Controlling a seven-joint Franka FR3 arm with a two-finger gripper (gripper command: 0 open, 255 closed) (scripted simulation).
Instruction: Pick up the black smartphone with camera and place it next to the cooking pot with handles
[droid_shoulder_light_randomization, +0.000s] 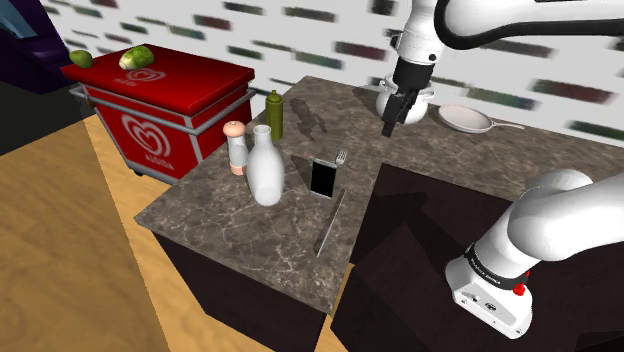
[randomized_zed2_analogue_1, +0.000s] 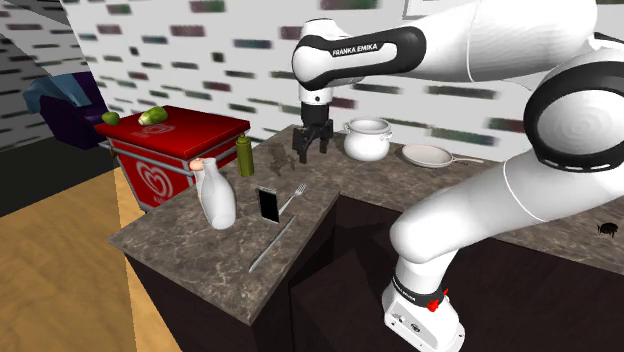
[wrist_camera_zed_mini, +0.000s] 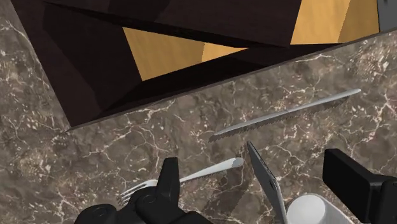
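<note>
The bench (droid_shoulder_light_randomization: 240, 235) is dark veined stone on dark cabinets. It stands on a wooden floor (droid_shoulder_light_randomization: 60, 260) before a pale wall with blurred dark streaks. Farthest to the left of the claw (droid_shoulder_light_randomization: 393, 124) in the shoulder view is a red ice-cream cart (droid_shoulder_light_randomization: 165, 95), off the bench, with green things on its lid. Nearer the claw, to its left and lower in that view, come a shaker (droid_shoulder_light_randomization: 236, 146), a white bottle (droid_shoulder_light_randomization: 265, 168) and a green bottle (droid_shoulder_light_randomization: 274, 113). The black phone (droid_shoulder_light_randomization: 323, 177) stands upright just beside the white bottle, well apart from the claw. A fork (droid_shoulder_light_randomization: 341, 157) lies at its back, and a knife (droid_shoulder_light_randomization: 330, 226) lies along the bench's edge in front. That edge drops into a deep notch with dark cabinet sides and floor below. The claw hangs above the stone, spread wide and gripping nothing. In the wrist view the phone shows beyond its fingers (wrist_camera_zed_mini: 169, 181), untouched. The white pot (randomized_zed2_analogue_1: 367, 139) sits just behind the claw, and a pan (droid_shoulder_light_randomization: 466, 119) lies to its right. Bare stone lies open between phone and pot.
</note>
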